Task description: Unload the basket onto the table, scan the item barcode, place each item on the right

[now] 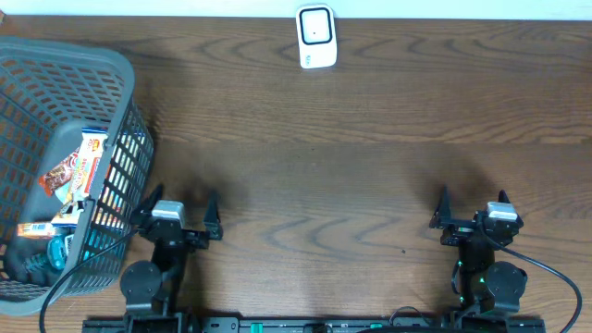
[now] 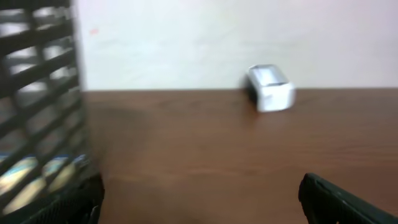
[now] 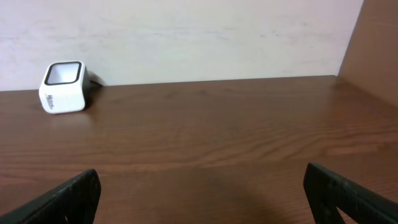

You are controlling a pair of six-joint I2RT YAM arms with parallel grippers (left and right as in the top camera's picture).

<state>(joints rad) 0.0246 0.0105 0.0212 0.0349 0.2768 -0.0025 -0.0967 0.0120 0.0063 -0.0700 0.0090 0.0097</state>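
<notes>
Overhead view, stock of the worktop, a dark wood-grain surface.

- Barcode scanner: white with a dark window. It stands at the middle of the far edge, well apart from both arms.
- Basket: grey plastic mesh along the left edge, reaching toward the near-left corner.
- Packaged items: all lie inside the basket. An orange-and-white packet lies by the right wall, with smaller red and blue packs toward the near end.
- Left gripper: at the near edge, just beside the basket's right wall. Its jaws are spread wide with nothing between them.
- Right gripper: at the near edge toward the right. Its jaws are also spread wide, over bare wood, and hold nothing.

The left wrist view is blurred, with basket mesh at its left and the scanner ahead.
</notes>
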